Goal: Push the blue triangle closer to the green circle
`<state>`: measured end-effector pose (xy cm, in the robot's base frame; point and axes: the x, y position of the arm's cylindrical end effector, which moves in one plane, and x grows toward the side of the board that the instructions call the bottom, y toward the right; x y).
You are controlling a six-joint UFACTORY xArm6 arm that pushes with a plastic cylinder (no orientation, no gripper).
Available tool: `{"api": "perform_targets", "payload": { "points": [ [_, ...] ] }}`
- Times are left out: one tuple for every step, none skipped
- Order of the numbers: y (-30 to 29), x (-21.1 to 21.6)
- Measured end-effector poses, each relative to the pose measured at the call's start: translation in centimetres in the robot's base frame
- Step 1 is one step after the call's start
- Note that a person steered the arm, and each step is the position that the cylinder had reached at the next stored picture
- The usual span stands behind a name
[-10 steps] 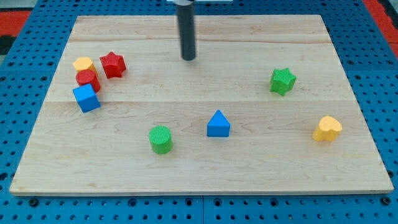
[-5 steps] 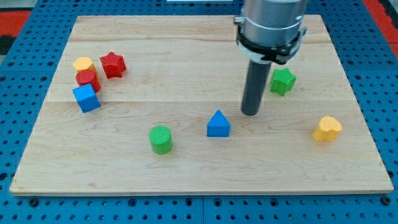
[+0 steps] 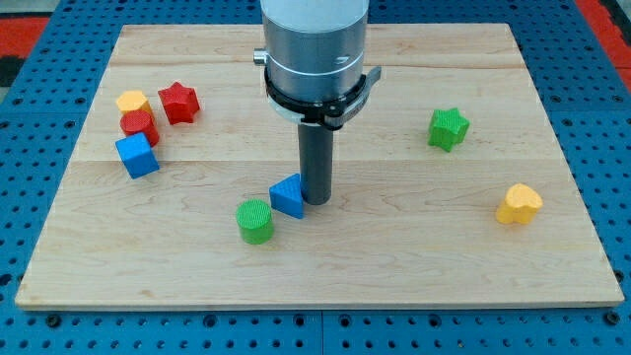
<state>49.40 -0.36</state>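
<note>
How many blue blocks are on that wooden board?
2: a blue cube at the view's left, and a blue triangle near the middle, touching my tip. None seems hidden.

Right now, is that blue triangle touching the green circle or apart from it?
Nearly touching; contact cannot be told. The blue triangle sits beside the green circle, my tip against its right side.

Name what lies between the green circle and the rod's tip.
In the camera view, the blue triangle lies between the green circle and my tip, which is against the triangle's right side.
</note>
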Motion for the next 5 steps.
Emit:
{"api": "perform_targets", "payload": {
  "points": [
    [0.0, 2.3],
    [-1.0, 4.2],
    [-5.1, 3.6],
    [-3.8, 3.1],
    [-2.9, 3.7]
  ]
}}
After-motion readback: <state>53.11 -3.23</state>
